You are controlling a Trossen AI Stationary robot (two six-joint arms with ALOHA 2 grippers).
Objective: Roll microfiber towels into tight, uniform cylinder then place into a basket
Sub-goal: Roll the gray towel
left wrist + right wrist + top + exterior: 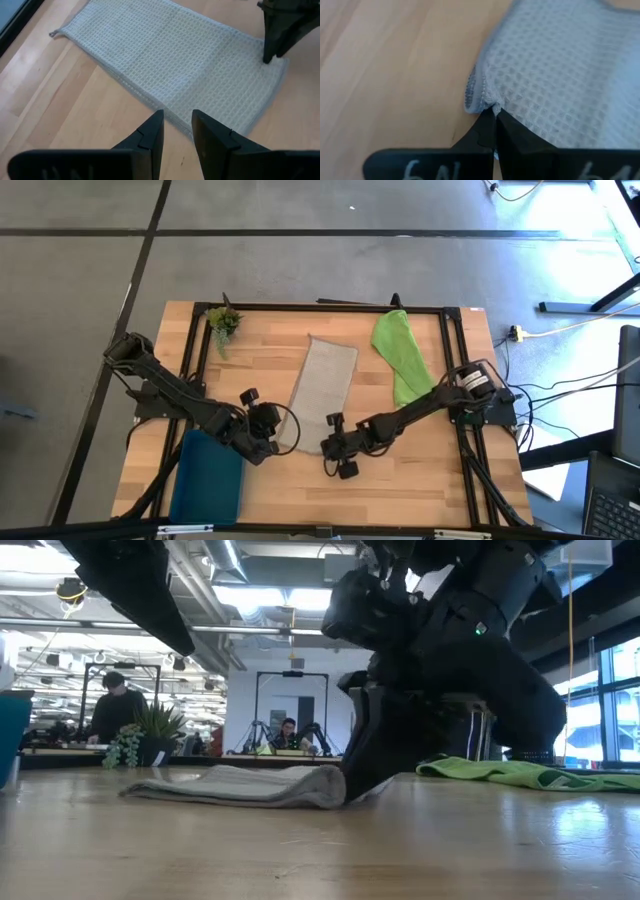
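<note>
1. Grey towel (325,390) is lying flat mid-worktop (420,470)
2. Right gripper (495,117) is pinching its near corner, fingers clenched on the cloth
3. Left gripper (177,127) is hovering at the near edge, fingers slightly apart, gripping nothing
4. Green towel (400,355) is lying beyond; basket (208,480) is sitting near-left

The high view looks straight down from well above, taking in the whole wooden table (400,470) and the floor around it. The low view sits at table-top level, facing level across the boards into the room behind, so close that the dark arm fills much of it. The left wrist view looks forward and down from close above the grey towel (170,65). The right wrist view is nearer still, pressed almost against a corner of that towel (555,65). All four views share the grey towel; high and low views also share the green towel (400,355), and probably the plant (140,735).
</note>
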